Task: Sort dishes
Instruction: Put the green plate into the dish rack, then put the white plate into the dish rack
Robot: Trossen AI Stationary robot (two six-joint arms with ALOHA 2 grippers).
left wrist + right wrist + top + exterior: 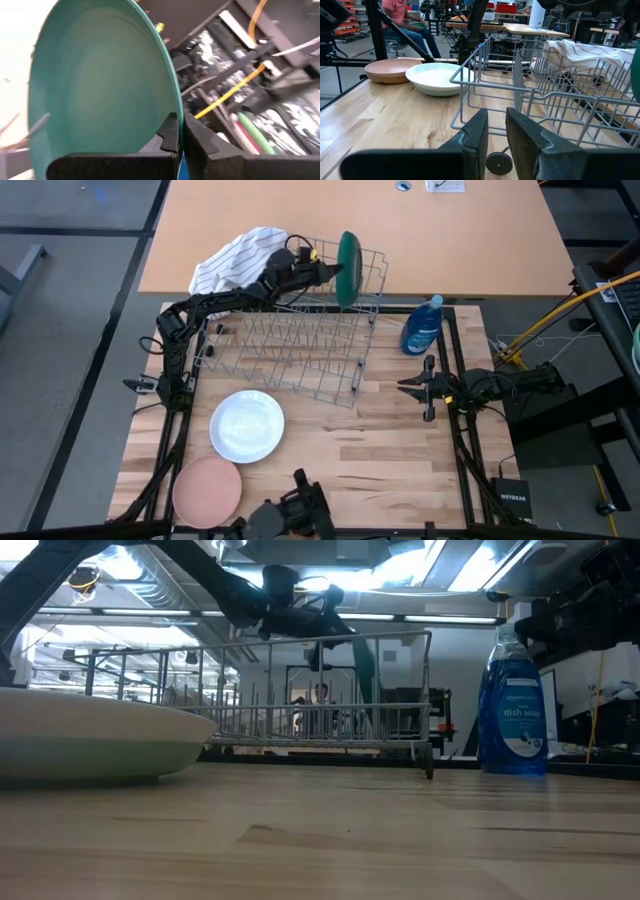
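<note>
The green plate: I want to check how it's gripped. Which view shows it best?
The left wrist view: the green plate fills it, rim pinched in the left gripper. The high view shows it edge-on over the rack; the low view, dimly; the right wrist view, barely.

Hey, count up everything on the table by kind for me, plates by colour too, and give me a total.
Dark green plate: 1
White plate: 1
Pink plate: 1
Wire dish rack: 1
Striped cloth: 1
Blue soap bottle: 1
Total: 6
</note>
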